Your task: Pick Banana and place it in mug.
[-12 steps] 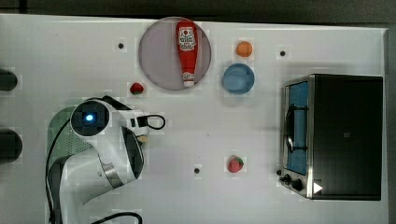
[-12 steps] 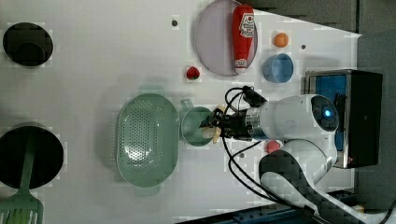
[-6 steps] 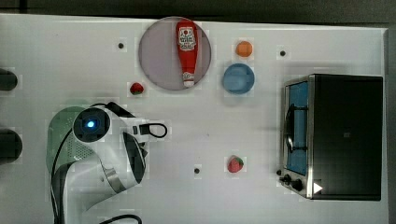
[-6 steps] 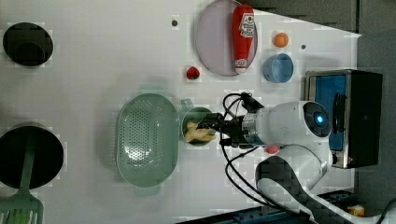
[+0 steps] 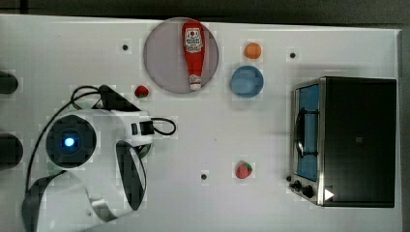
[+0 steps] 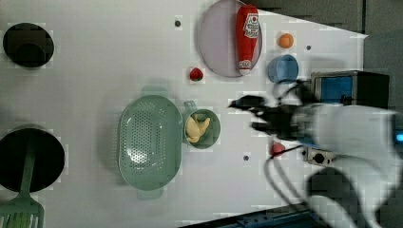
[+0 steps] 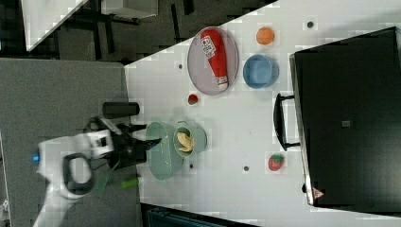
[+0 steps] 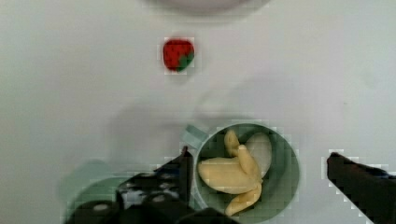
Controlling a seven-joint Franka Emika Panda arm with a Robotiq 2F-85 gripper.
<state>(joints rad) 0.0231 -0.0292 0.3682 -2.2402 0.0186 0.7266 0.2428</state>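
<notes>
I've let go: the end effector (image 8: 259, 179) has spread wide and is empty, pulled back from the mug (image 6: 202, 128) since a second ago. The banana (image 6: 196, 128) lies inside the mug, apparently settled. I judge placement done.

Banana (image 6: 197, 129) now lying loose inside mug (image 6: 203, 128), no longer pinched at the rim as a second ago. Gripper (image 8: 261, 175) spread wide, fingers (image 8: 180, 170) clear of the fruit on both sides. In left view, gripper (image 6: 247, 114) drawn away from mug toward 3 o'clock, bare table between them where fingertips reached over the cup before. In top view, arm housing (image 5: 92, 159) larger and shifted toward 6 o'clock.
</notes>
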